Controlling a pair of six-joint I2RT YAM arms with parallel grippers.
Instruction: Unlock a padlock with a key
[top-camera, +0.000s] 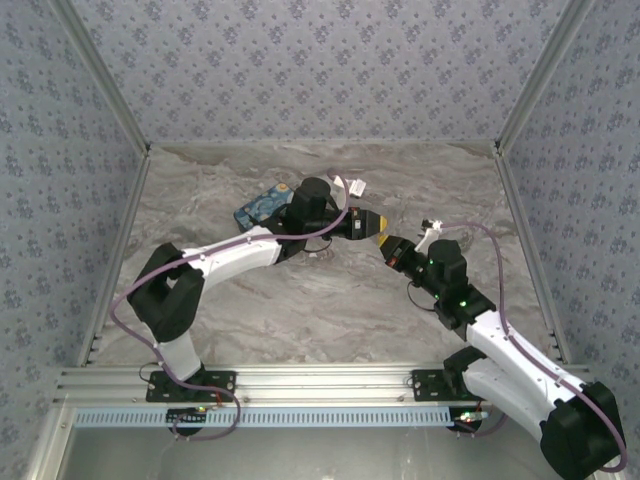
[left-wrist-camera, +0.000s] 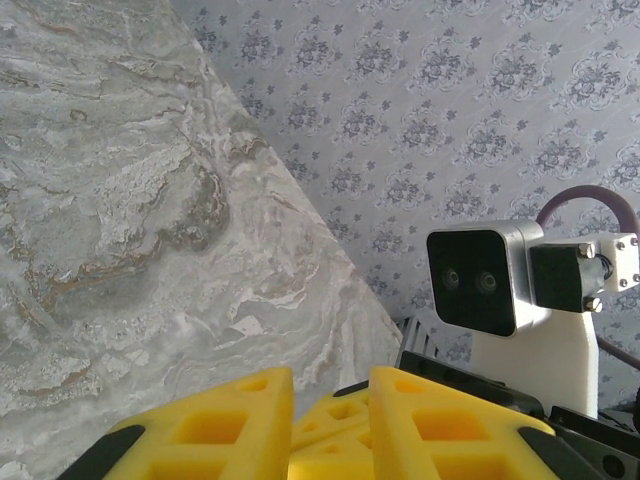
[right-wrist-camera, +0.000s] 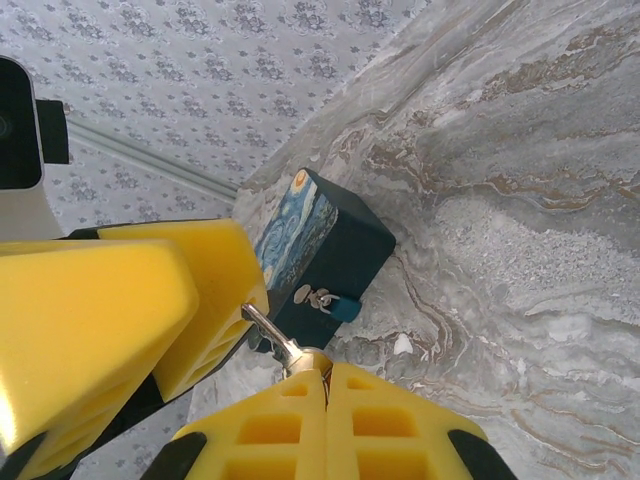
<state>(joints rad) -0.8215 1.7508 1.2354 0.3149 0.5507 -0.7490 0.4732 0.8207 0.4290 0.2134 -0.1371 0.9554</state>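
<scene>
Right wrist view: your right gripper (right-wrist-camera: 326, 380) was clamped tight on the key (right-wrist-camera: 270, 332), shaft slanting toward your left gripper (top-camera: 372, 225), which sat nearer the box (right-wrist-camera: 340, 235). Its fingers (right-wrist-camera: 210, 300) were partly open; nothing held. The padlock (right-wrist-camera: 335, 303), probably the small teal-and-silver piece, lay against the box.

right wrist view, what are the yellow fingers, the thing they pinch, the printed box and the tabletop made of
Right fingers: yellow, matte, with moulded square pockets; plastic or dense foam, can't tell which.
Key pinched at their tips: thin silvery metal, it glints.
Box: glossy starry-night print, dark plain side; maybe card or tin.
Table: grey veined marble look; could be laminate rather than stone.
</scene>
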